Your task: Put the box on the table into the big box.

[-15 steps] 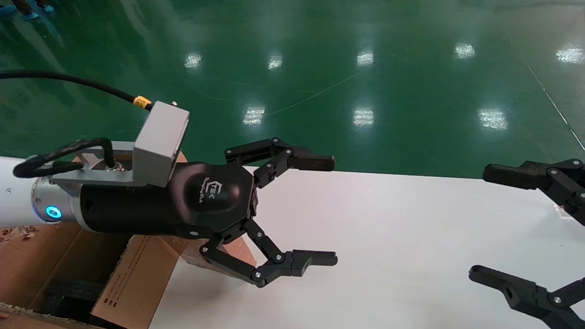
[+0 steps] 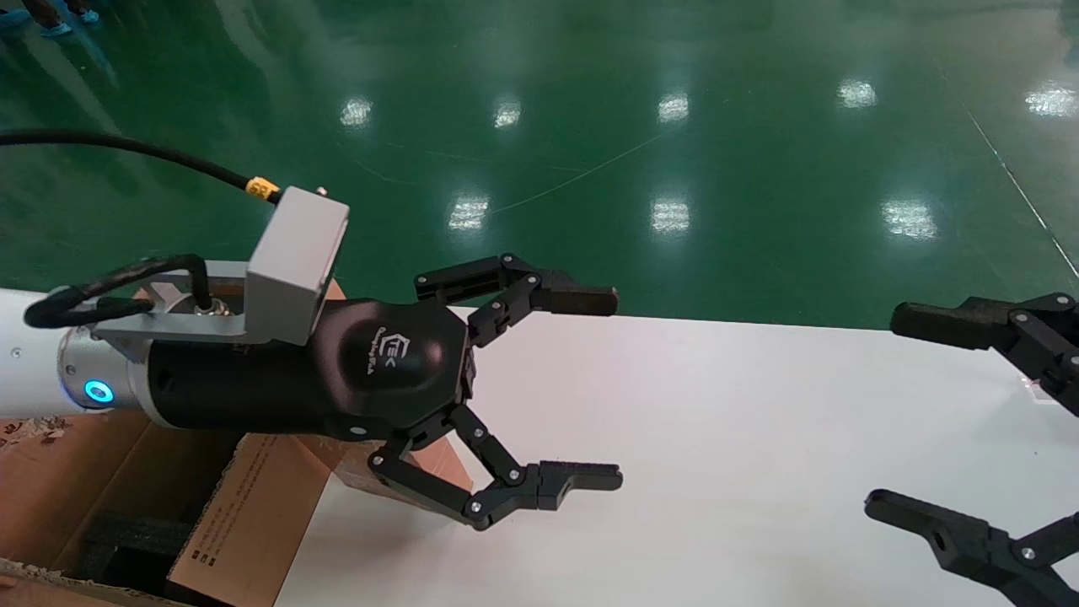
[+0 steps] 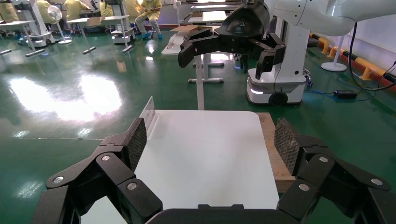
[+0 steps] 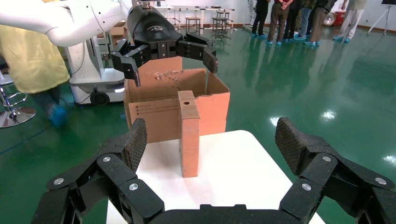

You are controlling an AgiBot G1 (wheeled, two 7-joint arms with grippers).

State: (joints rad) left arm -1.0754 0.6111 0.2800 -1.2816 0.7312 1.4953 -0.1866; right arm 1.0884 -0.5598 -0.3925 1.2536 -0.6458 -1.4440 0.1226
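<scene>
The box (image 4: 189, 140) stands upright on the white table (image 4: 233, 172), its round hole near the top; in the head view only a brown bit of it (image 2: 440, 462) shows under my left gripper. The big box (image 4: 159, 114) stands open just behind it, off the table's left end, also in the head view (image 2: 253, 514) with black foam inside. My left gripper (image 2: 617, 388) is open and empty, hovering above the small box, and it shows in the right wrist view (image 4: 163, 51). My right gripper (image 2: 881, 410) is open and empty over the table's right end.
The table (image 2: 759, 472) is bare between the two grippers. In the left wrist view a wooden board (image 3: 271, 149) runs along one table edge and a small white sign (image 3: 148, 112) stands at the other. Green floor (image 2: 590, 126) lies beyond the far edge.
</scene>
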